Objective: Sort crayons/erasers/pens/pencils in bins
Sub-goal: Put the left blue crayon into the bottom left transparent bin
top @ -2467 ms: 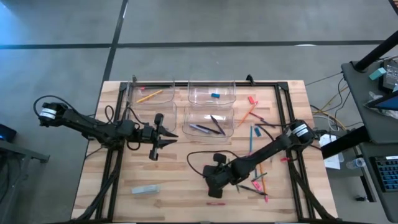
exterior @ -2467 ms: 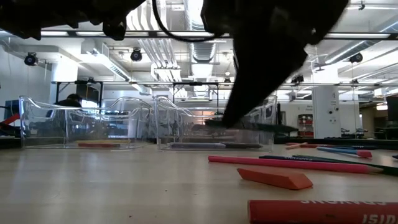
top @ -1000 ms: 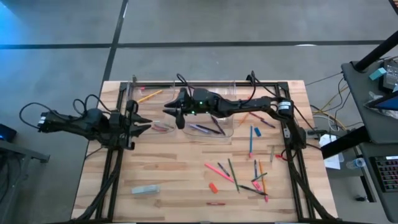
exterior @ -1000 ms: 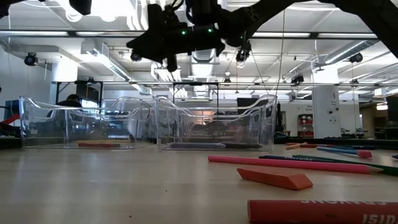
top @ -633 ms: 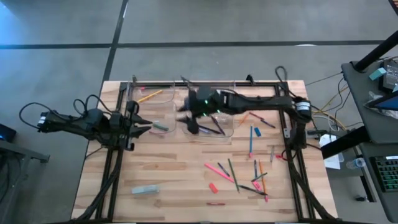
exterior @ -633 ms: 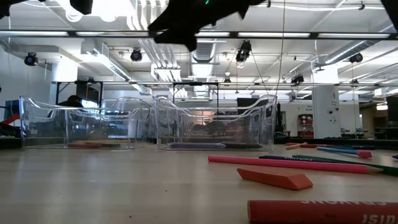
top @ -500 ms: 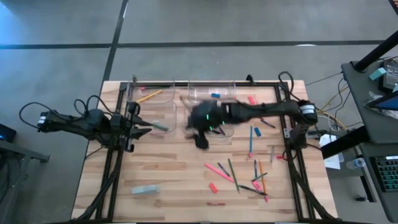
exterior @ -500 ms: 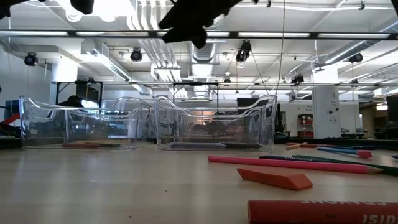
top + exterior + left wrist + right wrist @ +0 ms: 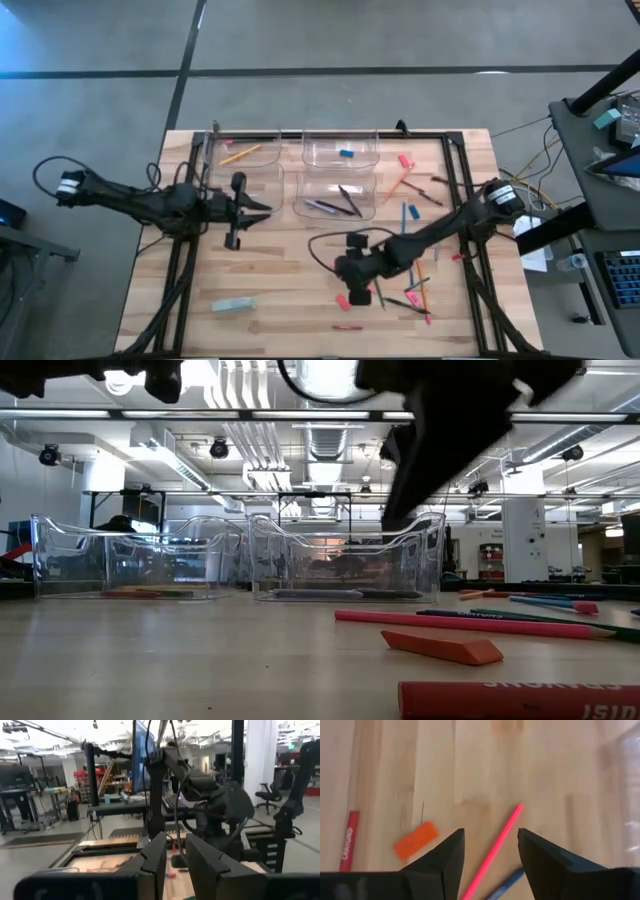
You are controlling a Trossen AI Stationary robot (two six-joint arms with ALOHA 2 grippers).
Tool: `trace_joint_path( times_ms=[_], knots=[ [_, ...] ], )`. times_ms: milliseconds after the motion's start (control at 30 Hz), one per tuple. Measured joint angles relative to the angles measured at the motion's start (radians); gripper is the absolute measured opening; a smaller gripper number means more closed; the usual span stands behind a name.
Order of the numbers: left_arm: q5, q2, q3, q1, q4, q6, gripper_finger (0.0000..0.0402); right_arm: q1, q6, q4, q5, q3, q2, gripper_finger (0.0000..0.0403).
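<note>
A: From above?
B: Right gripper [image 9: 352, 281] hangs over loose pencils [image 9: 405, 222]; bins [image 9: 340, 149] behind; left gripper [image 9: 252, 208] beside them.
A: Wrists?
B: Right fingers [image 9: 440, 857] apart, empty, above a pink pencil [image 9: 494, 848], orange eraser [image 9: 416, 839] beside. Left fingers [image 9: 152, 856] narrowly parted

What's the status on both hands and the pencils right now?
Right hand open, empty, above pink pencil. Left hand idle beside bins, empty. Orange eraser and red crayon lie close by.
</note>
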Motion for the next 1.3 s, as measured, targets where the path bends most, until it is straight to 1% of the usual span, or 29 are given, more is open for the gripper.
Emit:
trace_joint_path(
  times_ms=[200,267,333,433,600,733,867,1067,1300],
  knots=[
    [0.0,0.067,0.011,0.0,0.055,0.0,0.0057,0.015,0.067,0.202,0.001,-0.16,0.0,0.0162],
    [0.0,0.081,0.011,0.0,0.081,0.0,0.0057,0.01,0.086,0.216,0.023,-0.186,-0.001,0.0158],
    [0.0,0.09,0.012,0.0,0.088,0.0,0.0057,0.006,0.122,0.209,0.078,-0.21,-0.013,0.0154],
    [0.0,0.1,0.012,0.0,0.083,0.0,0.0057,0.006,0.183,0.212,0.126,-0.259,-0.04,0.0148],
    [0.0,0.101,0.012,0.0,0.089,0.001,0.0057,0.007,0.259,0.22,0.136,-0.33,-0.048,0.0146],
    [0.0,0.1,0.012,0.0,0.089,0.0,0.0057,0.008,0.292,0.248,0.14,-0.352,-0.042,0.0145],
    [0.0,0.102,0.012,0.0,0.089,0.0,0.0057,0.013,0.292,0.285,0.139,-0.364,-0.027,0.0145],
    [0.0,0.103,0.012,0.0,0.089,0.0,0.0057,0.013,0.283,0.287,0.141,-0.368,-0.03,0.0146],
    [0.0,0.103,0.012,0.0,0.086,0.0,0.0057,0.023,0.265,0.287,0.146,-0.333,-0.049,0.0144]
  ],
)
